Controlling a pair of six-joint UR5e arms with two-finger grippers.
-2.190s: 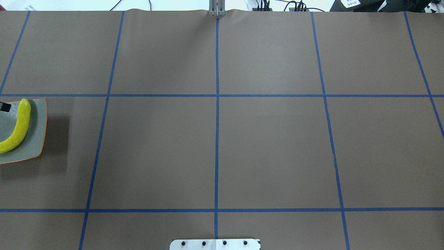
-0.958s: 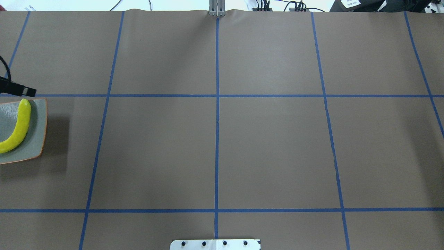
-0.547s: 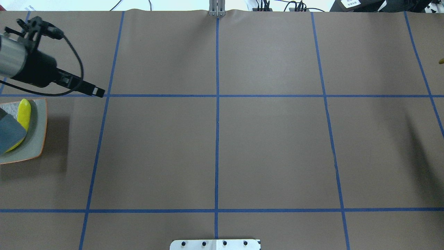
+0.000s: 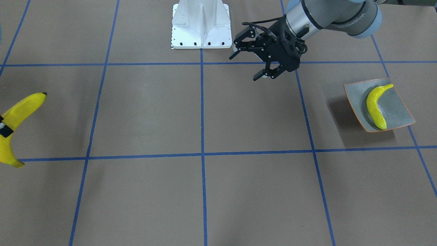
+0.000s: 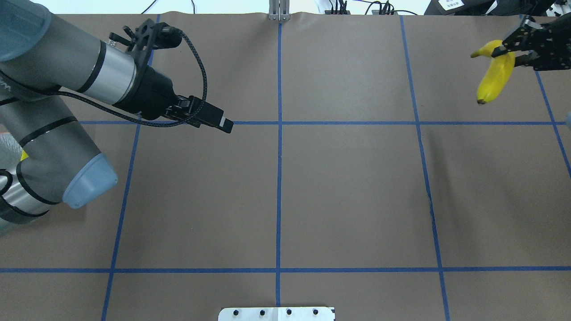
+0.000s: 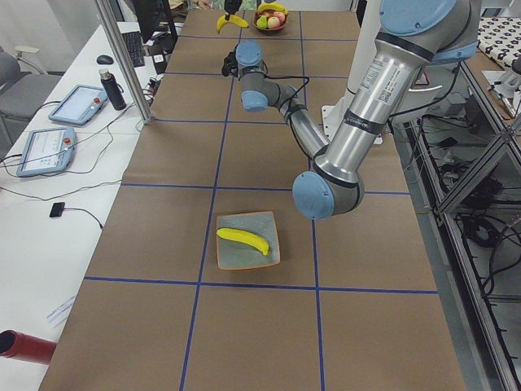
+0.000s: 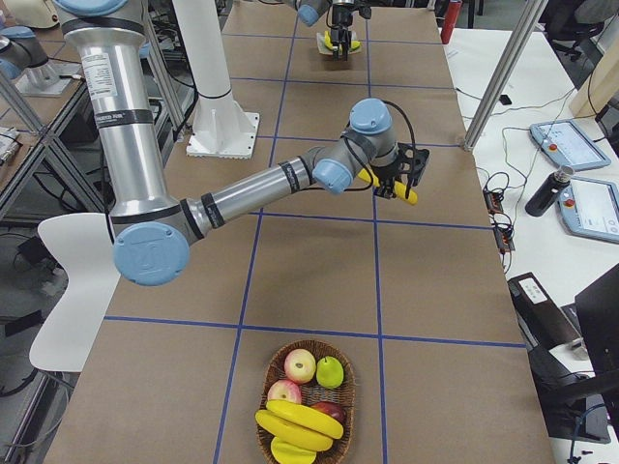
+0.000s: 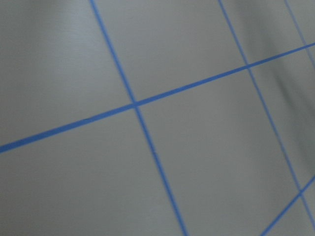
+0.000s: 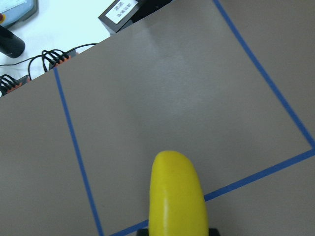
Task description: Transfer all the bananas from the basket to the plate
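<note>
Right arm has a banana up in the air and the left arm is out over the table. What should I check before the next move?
1. Grip: the right tool is shut on the carried banana: ok.
2. Receiver: the left tool is open and empty: ok.
3. Path: nothing lies on the table between the tools in the overhead view: ok.
4. Room: the plate holds one plated banana, with bare space beside it: ok.
5. Basket emptied: not ok, the basket bananas lie in it.
6. Grip firmness: cannot tell.

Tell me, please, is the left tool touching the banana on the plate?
Apart. The front-facing view shows bare table between the open left tool and the banana on the plate.
</note>
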